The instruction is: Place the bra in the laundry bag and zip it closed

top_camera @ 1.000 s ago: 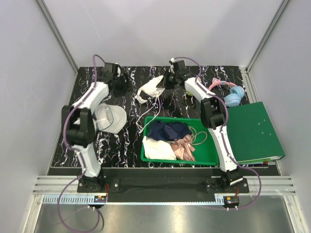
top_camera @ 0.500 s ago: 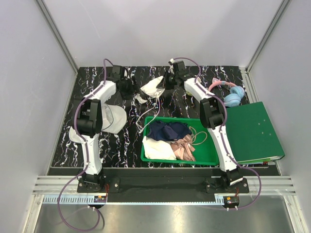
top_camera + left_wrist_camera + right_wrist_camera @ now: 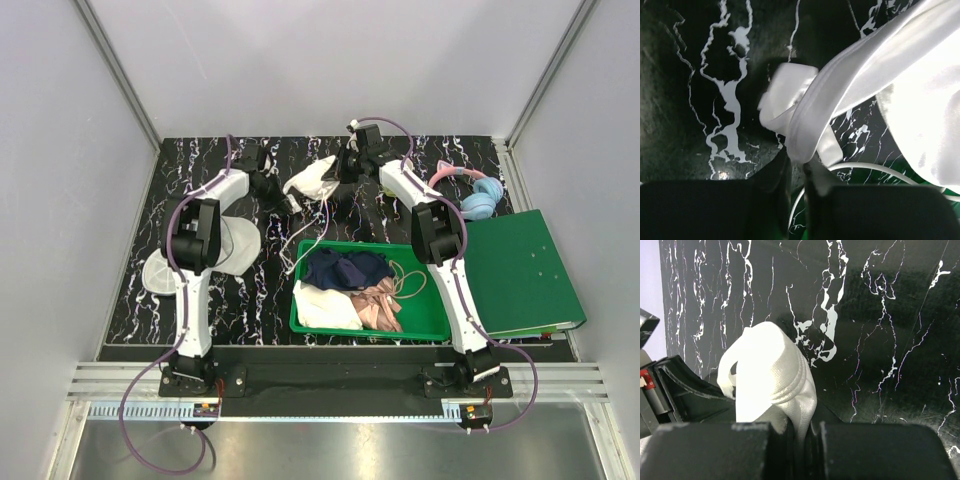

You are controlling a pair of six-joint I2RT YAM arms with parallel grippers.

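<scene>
Left gripper (image 3: 797,172): I pinch the bra (image 3: 312,180) edge.
Right gripper (image 3: 801,432): I clamp the bra too.
Bag (image 3: 228,243): open, at left.
Remaining: bagging, zipping.

The bra (image 3: 920,100) is smooth, sheened cloth; the surface (image 3: 880,315) is glossy, white-veined black; the laundry bag (image 3: 240,245) is translucent mesh.

No text, label or number can be read anywhere
</scene>
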